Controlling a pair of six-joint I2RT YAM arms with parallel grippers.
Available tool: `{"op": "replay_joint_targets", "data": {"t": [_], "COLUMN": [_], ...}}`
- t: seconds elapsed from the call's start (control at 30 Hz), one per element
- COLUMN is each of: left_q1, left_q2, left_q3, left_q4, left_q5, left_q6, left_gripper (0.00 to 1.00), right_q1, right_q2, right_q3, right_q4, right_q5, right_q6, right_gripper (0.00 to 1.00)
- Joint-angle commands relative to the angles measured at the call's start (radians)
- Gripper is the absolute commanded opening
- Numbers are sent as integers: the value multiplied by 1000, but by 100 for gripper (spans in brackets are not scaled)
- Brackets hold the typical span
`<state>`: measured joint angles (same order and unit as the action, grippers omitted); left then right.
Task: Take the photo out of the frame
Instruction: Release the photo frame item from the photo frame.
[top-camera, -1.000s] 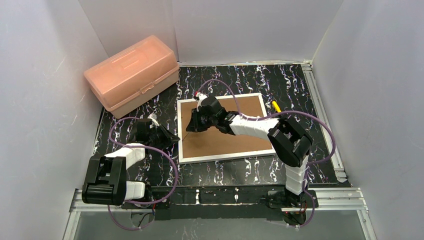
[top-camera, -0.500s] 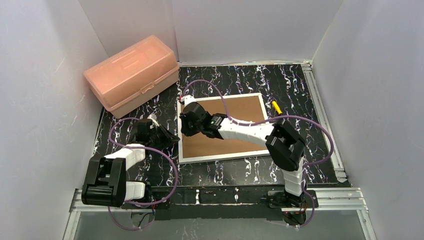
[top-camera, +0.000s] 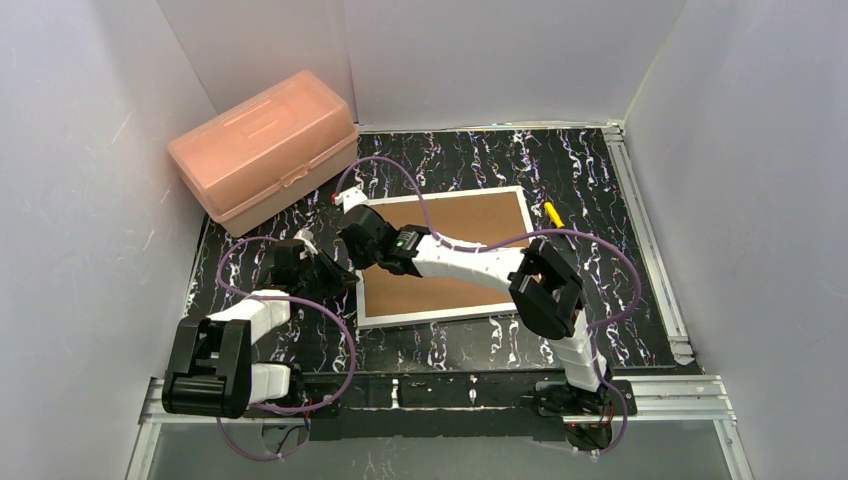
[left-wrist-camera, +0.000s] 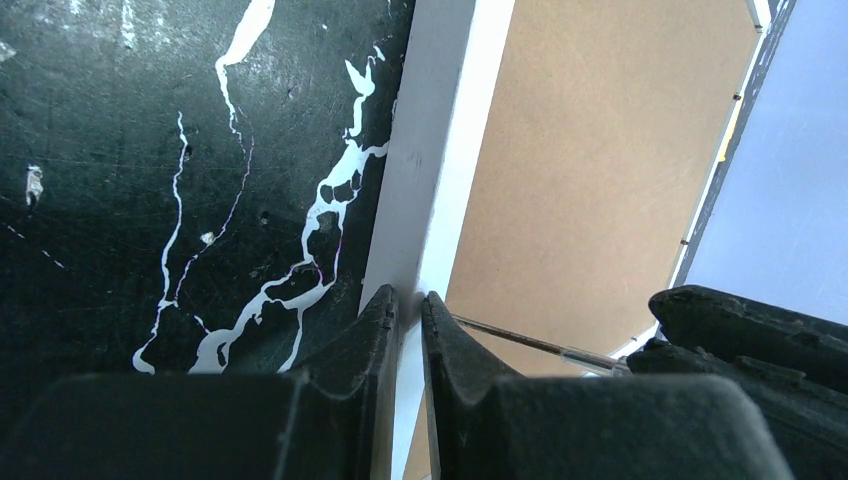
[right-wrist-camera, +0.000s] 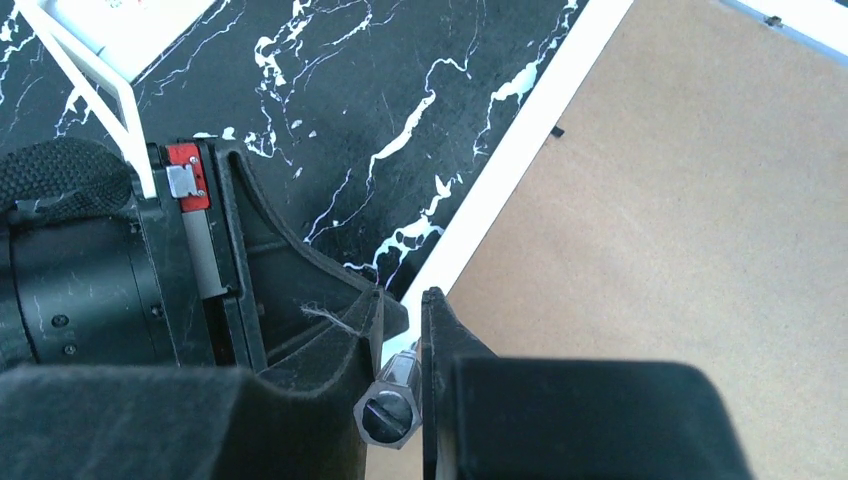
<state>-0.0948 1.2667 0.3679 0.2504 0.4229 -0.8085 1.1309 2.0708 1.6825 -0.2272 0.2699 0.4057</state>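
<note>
The left end effector (left-wrist-camera: 405, 300) pinches the left rim of the frame (top-camera: 480, 215). The right end effector (right-wrist-camera: 400, 300), gripping a thin rod (left-wrist-camera: 530, 345), crowds just beside it. The box (top-camera: 262, 150) blocks the far-left corner of the bench (top-camera: 560, 160). The frame's right half lies under the right arm.

arms (top-camera: 470, 262): white links, black joints | cables (top-camera: 383, 160): purple loops | jaws: black, tapered
</note>
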Motion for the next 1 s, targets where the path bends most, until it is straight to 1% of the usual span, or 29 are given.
{"op": "replay_joint_targets", "data": {"t": [0.0,0.13,0.2,0.27,0.37,0.43,0.47,0.6,0.67,0.8,0.97], "left_q1": [-58,-59,-59,-58,-58,-58,-58,-57,-58,-58,-58], "left_q2": [4,3,2,2,0,-4,-7,-23,-35,-70,-146], "left_q3": [-28,-27,-30,-30,-29,-28,-27,-32,-35,-12,39], "left_q4": [-85,-85,-85,-85,-87,-91,-96,-125,-139,-217,-322], "left_q5": [144,141,137,131,128,129,131,128,124,90,57], "left_q6": [-17,-16,-17,-16,-15,-14,-11,6,11,46,82], "left_gripper": [0,0,0,0,0,0,0,0,0,1,7], "right_q1": [123,127,123,113,72,21,-14,-166,-238,-331,-374], "right_q2": [54,44,17,-33,-114,-175,-211,-342,-383,-424,-431], "right_q3": [107,108,83,39,-64,-161,-237,-486,-575,-688,-754], "right_q4": [191,175,156,155,176,204,234,403,461,567,686], "right_q5": [-219,-186,-126,-85,-70,-109,-150,-319,-384,-482,-531], "right_q6": [156,151,139,125,124,141,154,217,234,257,288], "right_gripper": [1,1,1,1,1,1,1,1,1,1,1]}}
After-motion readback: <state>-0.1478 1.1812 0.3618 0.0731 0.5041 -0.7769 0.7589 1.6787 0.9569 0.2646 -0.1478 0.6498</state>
